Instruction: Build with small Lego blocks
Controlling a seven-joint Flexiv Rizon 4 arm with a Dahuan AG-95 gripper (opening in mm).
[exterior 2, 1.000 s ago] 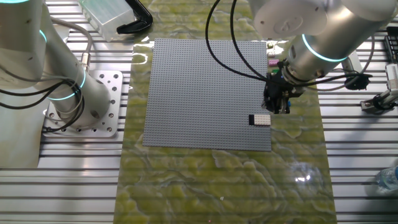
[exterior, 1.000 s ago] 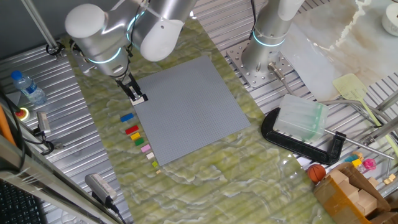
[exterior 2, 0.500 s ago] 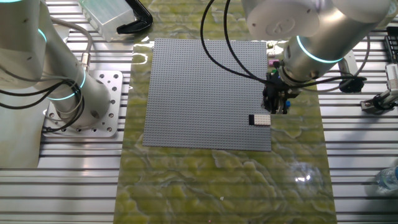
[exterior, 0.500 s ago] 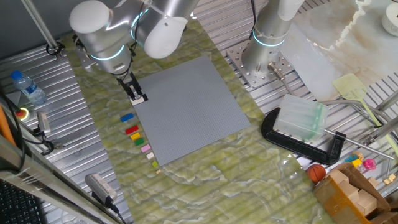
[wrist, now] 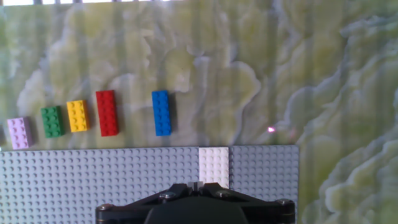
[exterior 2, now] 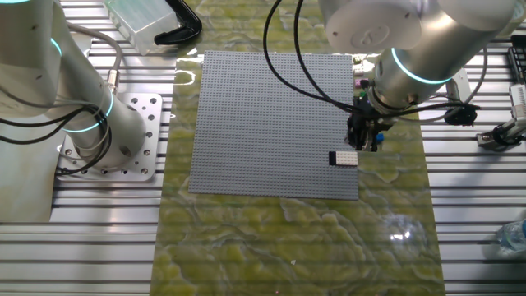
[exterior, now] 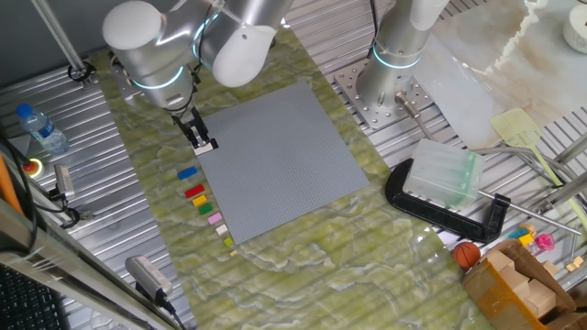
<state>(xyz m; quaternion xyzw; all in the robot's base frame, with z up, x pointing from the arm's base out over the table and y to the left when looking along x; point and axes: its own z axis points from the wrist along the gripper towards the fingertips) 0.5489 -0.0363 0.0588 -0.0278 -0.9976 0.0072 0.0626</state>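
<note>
— Since a second ago, what has moved?

— Nothing: your hand (exterior 2: pixel 364 145) has stayed where it was and still hangs over the rim of the grey baseplate (exterior: pixel 275 156). The cream-white block (wrist: pixel 214 166) sits where it did, on the baseplate's edge strip.

— Where is that block relative to the hand?

— Just beyond it in the hand view, slightly to its right; in the other fixed view it lies beside the hand, apart from it.

— Is the hand holding anything?

— You see nothing between the tips. The black jaw parts meet at the bottom of the hand view, so it looks closed and empty.

— And the other blocks?

— Farther ahead, off the baseplate on the green counter (wrist: pixel 249 74): blue (wrist: pixel 161 112), red (wrist: pixel 106 112), yellow (wrist: pixel 78 116), green (wrist: pixel 51 121), pink (wrist: pixel 19 132), running leftward in a row.
</note>
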